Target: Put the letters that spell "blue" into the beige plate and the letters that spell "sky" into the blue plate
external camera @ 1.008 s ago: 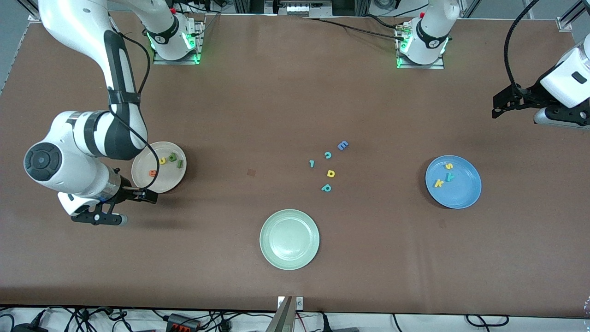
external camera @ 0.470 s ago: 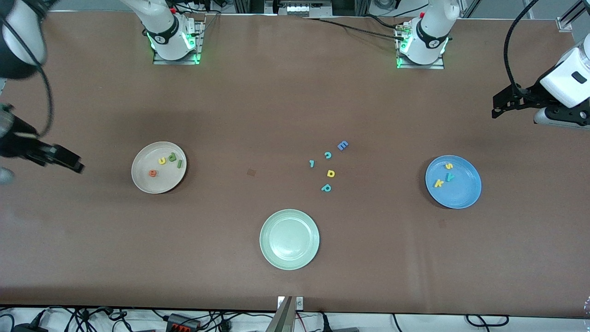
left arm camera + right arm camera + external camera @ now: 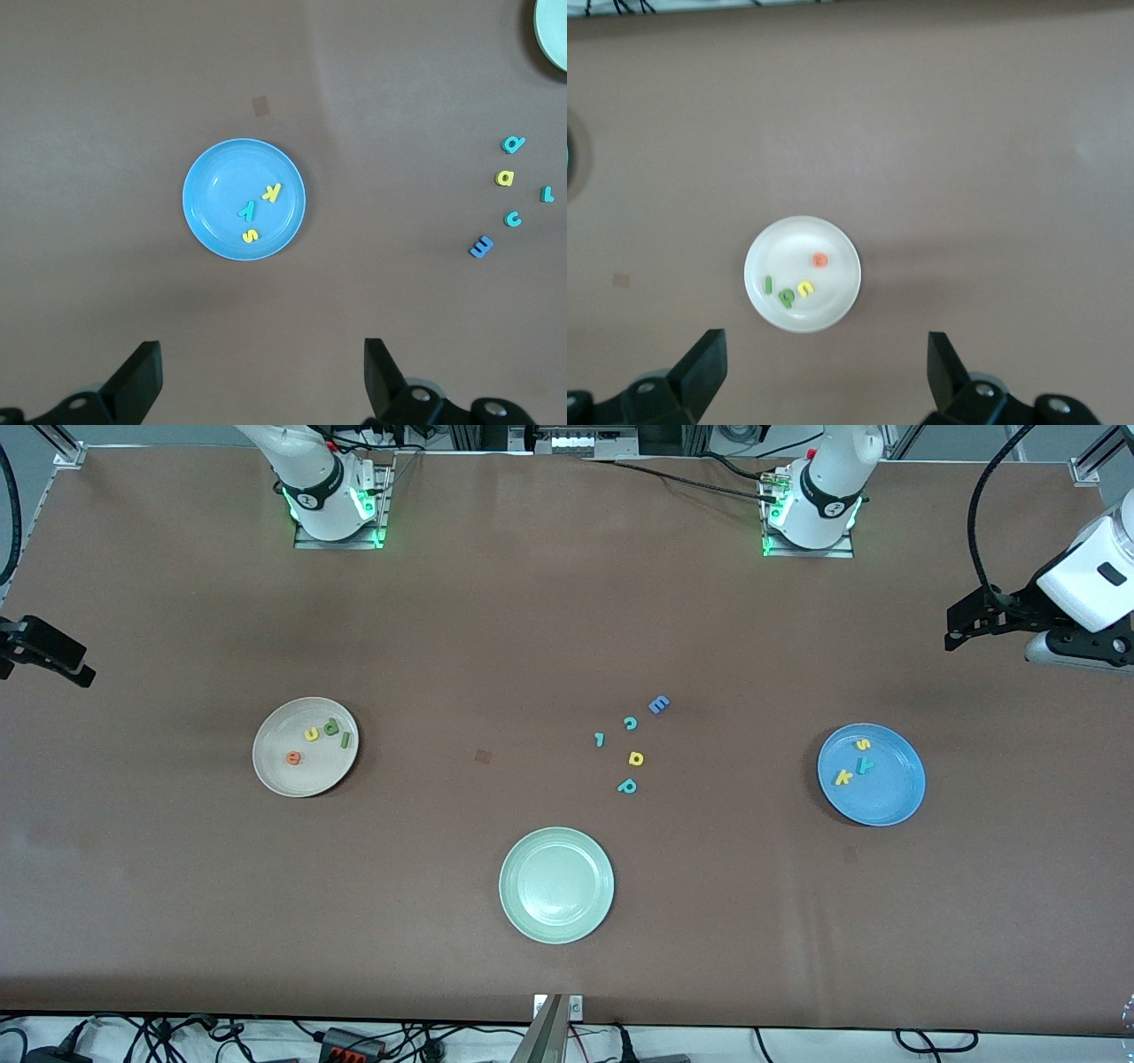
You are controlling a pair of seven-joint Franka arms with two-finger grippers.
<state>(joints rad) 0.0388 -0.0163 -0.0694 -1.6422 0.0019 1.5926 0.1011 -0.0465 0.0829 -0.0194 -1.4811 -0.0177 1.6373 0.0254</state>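
Brown tabletop looks pretty much sorted from where I'm sitting: the beige plate [image 3: 305, 746] has the orange e, yellow u, green b and dark green l [image 3: 345, 739] in it, and the blue plate [image 3: 872, 774] has the s, k and y [image 3: 865, 766]. What just changed is my right gripper [image 3: 824, 376], which a second ago hung beside the beige plate and has now swung up to the table edge at its own end, jaws wide and empty. My left gripper [image 3: 261, 381] waits over its end, also wide open, so I'd call both words done, with only the spare letters [image 3: 635, 758] and green plate [image 3: 556, 884] left mid-table.
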